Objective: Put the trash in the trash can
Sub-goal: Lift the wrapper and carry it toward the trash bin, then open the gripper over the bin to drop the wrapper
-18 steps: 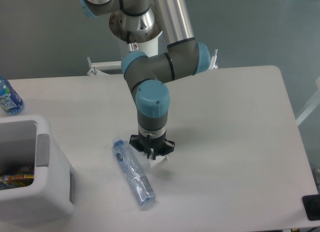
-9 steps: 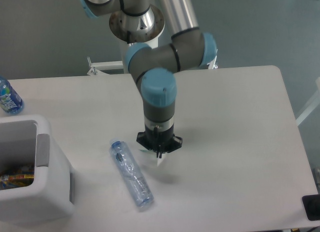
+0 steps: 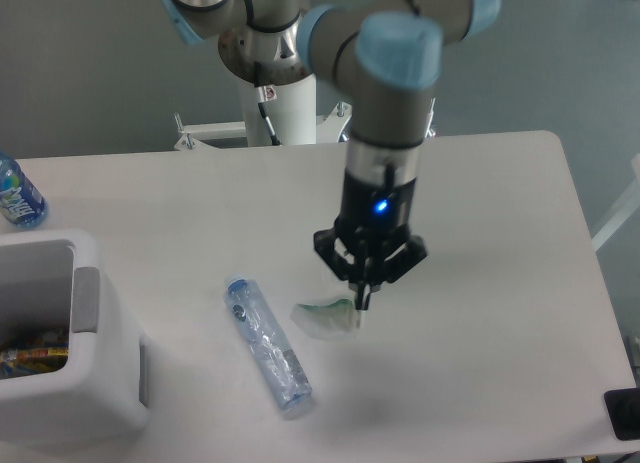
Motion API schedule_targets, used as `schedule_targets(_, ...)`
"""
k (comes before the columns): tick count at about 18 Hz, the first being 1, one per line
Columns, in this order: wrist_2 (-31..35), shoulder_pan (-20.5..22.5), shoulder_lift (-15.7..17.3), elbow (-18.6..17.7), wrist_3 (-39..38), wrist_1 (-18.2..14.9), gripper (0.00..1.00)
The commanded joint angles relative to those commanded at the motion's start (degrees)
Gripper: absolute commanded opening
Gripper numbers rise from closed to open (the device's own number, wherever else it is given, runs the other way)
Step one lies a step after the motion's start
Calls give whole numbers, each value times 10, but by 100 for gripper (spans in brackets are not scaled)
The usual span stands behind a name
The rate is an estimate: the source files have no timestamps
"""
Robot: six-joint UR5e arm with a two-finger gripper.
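The trash is in two pieces. A flattened clear plastic bottle (image 3: 268, 345) lies slantwise on the white table, left of the gripper. A small crumpled white wrapper with green marks (image 3: 325, 316) hangs at the fingertips of my gripper (image 3: 361, 302), which is shut on the wrapper's right edge and raised above the table. The trash can (image 3: 95, 383), a white boxy bin with a grey strip (image 3: 85, 301) on its rim, stands at the table's front left, well to the left of the gripper.
An uncrushed blue-labelled bottle (image 3: 18, 193) stands at the far left behind the bin. Colourful wrappers (image 3: 30, 353) lie inside the bin. A black object (image 3: 622, 413) sits at the front right corner.
The arm has swung right and risen, carrying the white wrapper up off the table in its shut fingers. The flattened bottle has stayed where it was.
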Motion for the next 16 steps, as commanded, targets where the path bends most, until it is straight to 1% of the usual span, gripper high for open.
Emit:
schedule_targets(2, 0, 0, 1, 33, -52, 0, 1)
schedule_targets(4, -1, -3, 1, 55, -85, 0, 1)
schedule_targets(6, -1, -8, 3, 63, -113, 0, 1)
schedule_targets(8, -5, -15, 16, 63, -134, 0, 1)
schedule_targets(11, -18, -53, 25, 60, -169, 0, 2)
schedule_targets(16, -29, -149, 22, 56, -180, 1, 3)
